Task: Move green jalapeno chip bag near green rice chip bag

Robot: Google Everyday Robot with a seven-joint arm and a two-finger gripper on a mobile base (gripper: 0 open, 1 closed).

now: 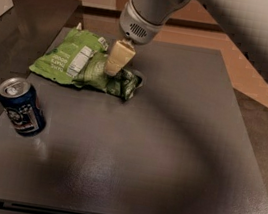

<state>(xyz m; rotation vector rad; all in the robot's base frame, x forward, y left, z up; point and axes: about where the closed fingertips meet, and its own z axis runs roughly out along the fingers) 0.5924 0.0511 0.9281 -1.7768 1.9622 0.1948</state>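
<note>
Green jalapeno chip bag: dark green, glossy, heavily wrinkled, lumpy, with darker edges. It lies crumpled on the dark table, in the rear-left part. Its left end touches the green rice chip bag and appears to overlap that bag's right edge. Green rice chip bag: bright light green, smooth, lying flat with its white label panel face up, angled toward the table's rear-left corner. The gripper is down at the junction of the two bags, over the jalapeno bag's upper-left portion.
</note>
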